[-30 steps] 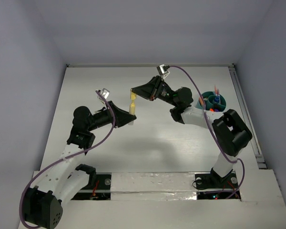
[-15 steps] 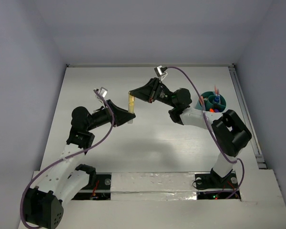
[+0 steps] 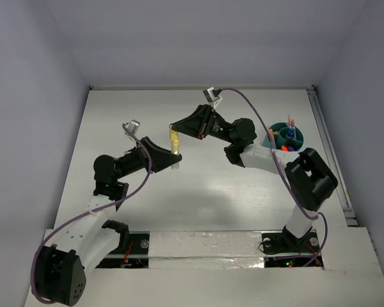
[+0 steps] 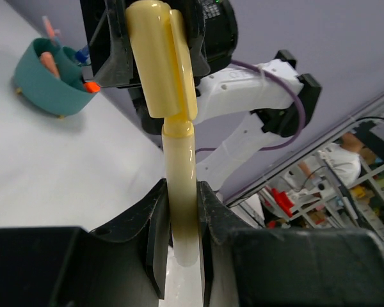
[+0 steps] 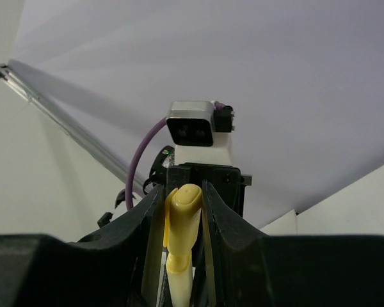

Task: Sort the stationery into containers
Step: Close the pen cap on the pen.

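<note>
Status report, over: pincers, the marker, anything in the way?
Left pincer shut on yellow marker barrel. Right pincer shut on its cap end. Marker in the air between both, apart from teal organiser. No obstruction visible between them.

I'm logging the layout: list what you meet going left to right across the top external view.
left wrist camera → yellow marker → right wrist camera → teal organiser → metal rail along the table's right edge
</note>
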Robot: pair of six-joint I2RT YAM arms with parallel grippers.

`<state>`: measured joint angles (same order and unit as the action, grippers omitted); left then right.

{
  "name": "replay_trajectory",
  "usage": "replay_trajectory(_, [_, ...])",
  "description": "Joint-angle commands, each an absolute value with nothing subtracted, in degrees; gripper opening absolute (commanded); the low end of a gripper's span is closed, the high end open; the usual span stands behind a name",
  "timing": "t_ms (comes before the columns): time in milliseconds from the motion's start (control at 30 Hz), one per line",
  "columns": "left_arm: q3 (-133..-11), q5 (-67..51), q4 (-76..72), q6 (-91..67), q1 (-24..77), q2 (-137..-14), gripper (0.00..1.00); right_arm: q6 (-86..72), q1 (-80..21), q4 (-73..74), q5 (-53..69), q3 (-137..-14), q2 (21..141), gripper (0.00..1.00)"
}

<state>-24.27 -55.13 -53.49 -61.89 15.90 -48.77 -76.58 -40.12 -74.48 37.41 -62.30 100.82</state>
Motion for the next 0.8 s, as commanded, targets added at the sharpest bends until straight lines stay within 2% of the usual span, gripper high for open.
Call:
replay_trajectory(0, [-24.8,-55.5,-72.8,-71.3,15.5,-47.4,0.0,-75.7,-41.6,-98.4,41.0,-65.4,97.5,0.0])
replay_trajectory(233, [-24.9,-52.6,-81.0,-77.3,15.5,-44.8,0.0,-75.6,-42.7,-98.4,41.3,-66.6,93.8,0.0])
replay_trajectory(767, [-27.2,-54.7,-74.8,-74.9,15.5,-44.0,0.0,-77.1,-44.8,-98.3,43.2,-68.5,95.5,0.0])
